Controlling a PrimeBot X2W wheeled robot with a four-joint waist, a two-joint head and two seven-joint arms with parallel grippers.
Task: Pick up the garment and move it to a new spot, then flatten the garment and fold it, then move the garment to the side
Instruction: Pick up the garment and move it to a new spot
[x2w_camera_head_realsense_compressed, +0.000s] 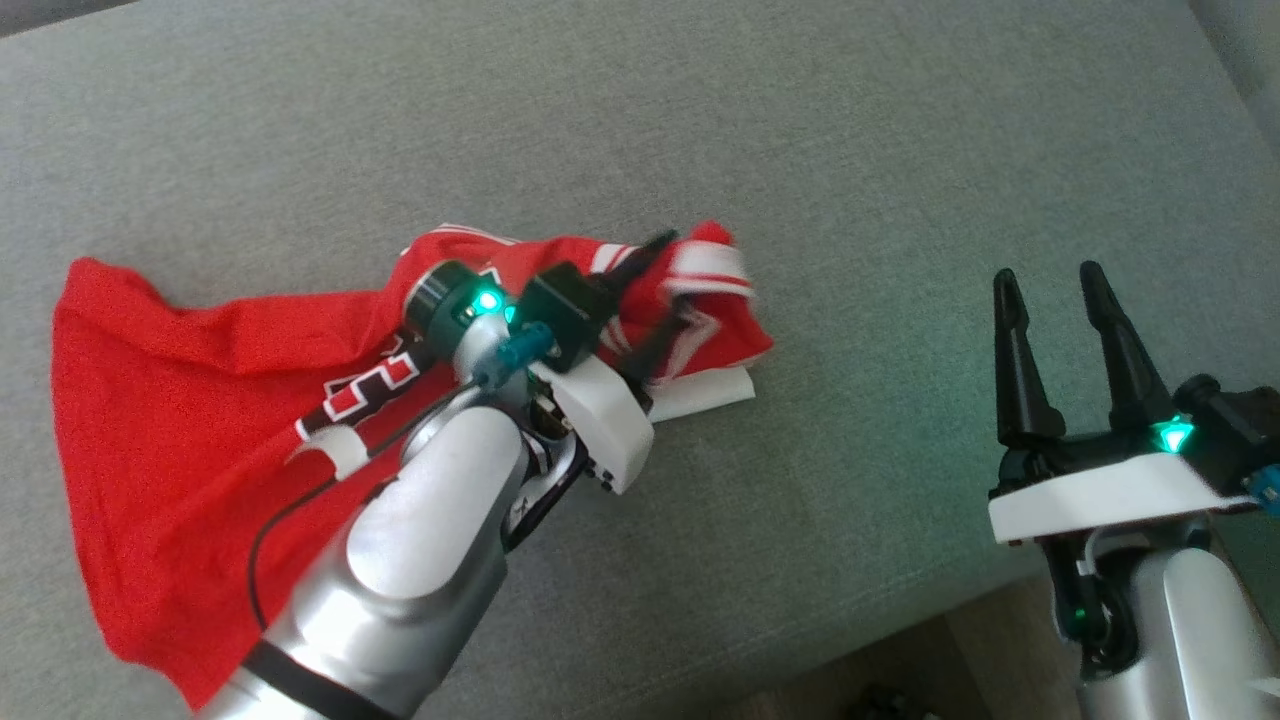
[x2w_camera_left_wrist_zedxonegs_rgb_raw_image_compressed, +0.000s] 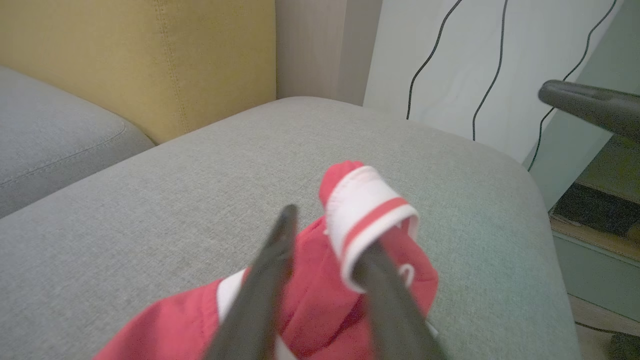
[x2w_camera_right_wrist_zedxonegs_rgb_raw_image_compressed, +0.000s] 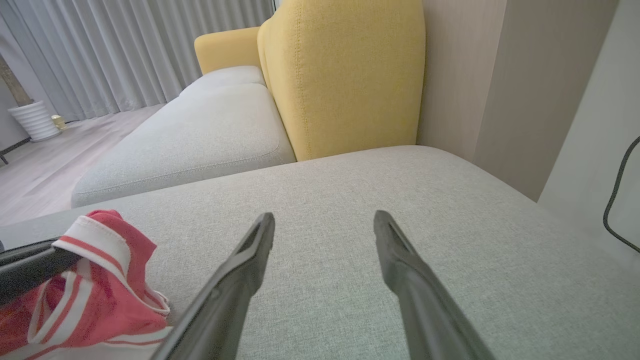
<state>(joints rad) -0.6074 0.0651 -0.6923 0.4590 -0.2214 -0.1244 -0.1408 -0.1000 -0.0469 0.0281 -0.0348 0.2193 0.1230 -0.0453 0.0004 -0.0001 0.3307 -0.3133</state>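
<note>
The red garment (x2w_camera_head_realsense_compressed: 180, 400) with white and black trim lies crumpled on the grey cushion (x2w_camera_head_realsense_compressed: 800, 150), spread toward the left. My left gripper (x2w_camera_head_realsense_compressed: 672, 285) is over its bunched right end. In the left wrist view its fingers (x2w_camera_left_wrist_zedxonegs_rgb_raw_image_compressed: 272, 265) stand apart, and a white cuff with a red stripe (x2w_camera_left_wrist_zedxonegs_rgb_raw_image_compressed: 370, 205) is draped over the right finger. My right gripper (x2w_camera_head_realsense_compressed: 1048, 278) hovers open at the lower right, well clear of the cloth, with nothing between its fingers (x2w_camera_right_wrist_zedxonegs_rgb_raw_image_compressed: 240, 270). The garment's striped end (x2w_camera_right_wrist_zedxonegs_rgb_raw_image_compressed: 100, 280) shows at that view's lower left.
A yellow backrest (x2w_camera_right_wrist_zedxonegs_rgb_raw_image_compressed: 345, 75) rises behind the cushion, with another grey seat (x2w_camera_right_wrist_zedxonegs_rgb_raw_image_compressed: 200, 135) beside it. Black cables (x2w_camera_left_wrist_zedxonegs_rgb_raw_image_compressed: 435, 50) run down a pale wall past the cushion's end. The cushion's front edge and the floor (x2w_camera_head_realsense_compressed: 900, 680) lie near my right arm.
</note>
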